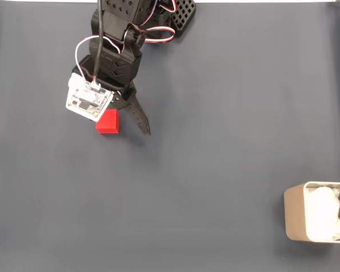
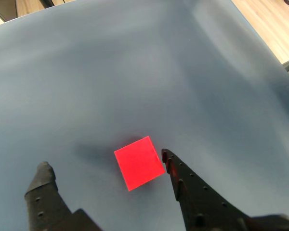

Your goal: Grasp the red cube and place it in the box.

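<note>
Straddling the red cube (image 2: 139,162), the open claw (image 2: 105,164) has bare mat all around.

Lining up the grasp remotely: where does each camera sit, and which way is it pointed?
Fixed view: mounted above, looking straight down on the dark mat; shows the arm entering from the top edge, the red cube under its wrist, the box at lower right.
Wrist view: rides on the arm, looking forward and down past the open gripper; both fingers rise from the bottom edge, wood floor beyond the mat.
Shared: both show the cube, the mat and the gripper.
</note>
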